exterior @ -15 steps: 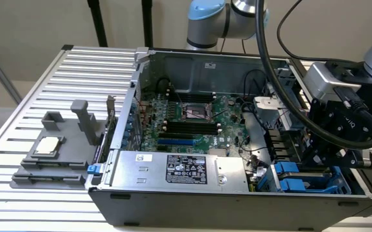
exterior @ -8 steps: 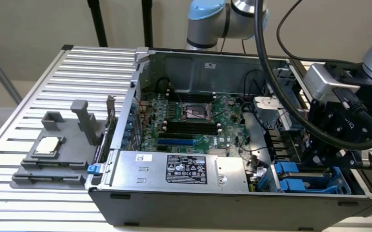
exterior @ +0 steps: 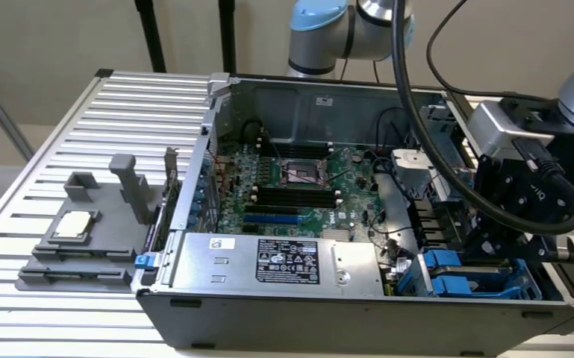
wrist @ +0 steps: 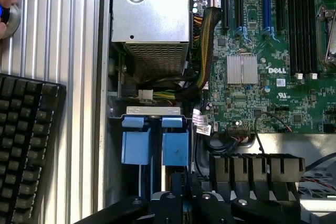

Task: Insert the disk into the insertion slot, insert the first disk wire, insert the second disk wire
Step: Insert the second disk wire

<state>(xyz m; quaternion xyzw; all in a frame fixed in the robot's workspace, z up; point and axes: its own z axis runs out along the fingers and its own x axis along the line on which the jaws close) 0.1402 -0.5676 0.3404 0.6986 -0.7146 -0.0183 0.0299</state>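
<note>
The gripper (exterior: 501, 246) hangs low over the corner of the open computer case (exterior: 366, 313) at the exterior view's right. Its fingertips are hidden there behind the arm's black body and a thick cable (exterior: 436, 149). In the wrist view the dark finger links run off the picture's edge, so I cannot tell whether they are open or closed, or whether they hold anything.

The insertion slot (wrist: 155, 140) lies right below the gripper, with its blue rails and tabs just beyond the finger links. In the exterior view the same blue parts sit beside the gripper, towards the exterior view's left. The disk itself is hard to make out; a pale strip at the far end of the blue tabs may be its edge, but I cannot be sure.

The motherboard (wrist: 262, 51) carries the word DELL in white. The grey power supply (exterior: 266, 261) has a black-and-white label whose print is too small to read. A keyboard (wrist: 26, 145) lies on the ribbed table (exterior: 117, 112), cut off at the edge.
</note>
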